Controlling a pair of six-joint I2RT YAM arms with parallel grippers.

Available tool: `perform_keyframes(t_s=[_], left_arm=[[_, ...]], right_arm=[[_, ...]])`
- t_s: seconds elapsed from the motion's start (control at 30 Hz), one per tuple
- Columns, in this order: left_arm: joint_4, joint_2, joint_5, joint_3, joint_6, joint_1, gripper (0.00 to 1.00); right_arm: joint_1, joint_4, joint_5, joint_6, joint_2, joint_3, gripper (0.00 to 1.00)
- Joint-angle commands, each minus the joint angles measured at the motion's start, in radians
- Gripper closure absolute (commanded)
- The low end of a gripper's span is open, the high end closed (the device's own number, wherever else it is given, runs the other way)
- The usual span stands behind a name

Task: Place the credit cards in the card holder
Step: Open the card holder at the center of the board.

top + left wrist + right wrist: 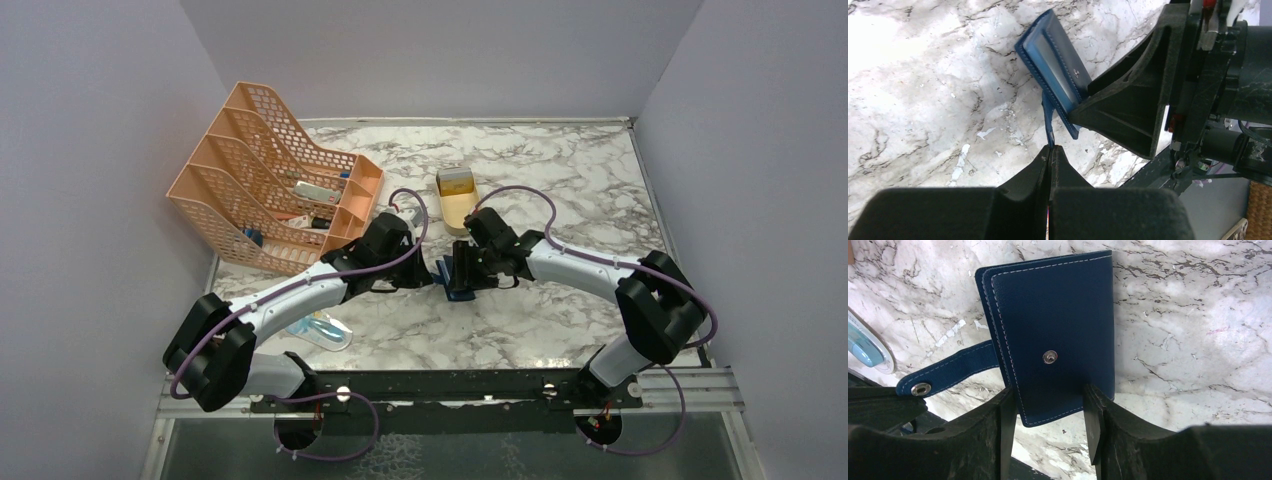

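Observation:
The navy-blue card holder (459, 284) is held up on edge, closed, between both grippers. In the right wrist view it (1058, 320) shows its snap stud, with its strap (950, 369) pulled out to the left. My left gripper (1050, 146) is shut on the end of that strap (1047, 120). My right gripper (1048, 425) is open, its fingers (1006, 420) straddling the holder's near edge. The credit cards (456, 184) seem to lie in the tan oval tray (462, 222) behind the grippers, pale over yellow-gold.
An orange mesh file rack (270, 190) with small items stands at the back left. A blue-patterned packet (320, 330) lies near the left arm and shows in the right wrist view (865, 347). Purple walls close in the table on three sides.

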Motion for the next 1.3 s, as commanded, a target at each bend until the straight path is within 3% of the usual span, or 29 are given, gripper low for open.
perform_keyframes(t_s=[0.0, 0.17, 0.37, 0.5, 0.83, 1.03, 1.27], left_arm=[[-0.018, -0.023, -0.023, -0.008, 0.022, 0.018, 1.00], [0.000, -0.030, 0.025, -0.020, -0.024, 0.042, 0.98], [0.189, -0.053, 0.203, -0.124, -0.182, 0.120, 0.72], [0.263, -0.045, 0.210, -0.171, -0.215, 0.133, 0.60], [0.283, -0.006, 0.220, -0.190, -0.203, 0.138, 0.57], [0.332, 0.056, 0.260, -0.176, -0.185, 0.137, 0.49], [0.351, 0.132, 0.239, -0.173, -0.160, 0.137, 0.44]], right_arm=[[0.005, 0.007, 0.030, -0.004, -0.028, -0.040, 0.62], [0.005, 0.032, -0.023, 0.013, -0.042, -0.064, 0.66], [0.005, 0.080, -0.089, 0.048, -0.057, -0.103, 0.66], [0.005, 0.095, -0.107, 0.062, -0.074, -0.112, 0.66], [0.005, -0.024, 0.065, 0.003, -0.096, -0.056, 0.79], [0.005, 0.015, -0.008, 0.013, -0.154, -0.062, 0.94], [0.005, 0.076, -0.099, 0.047, -0.206, -0.096, 0.99]])
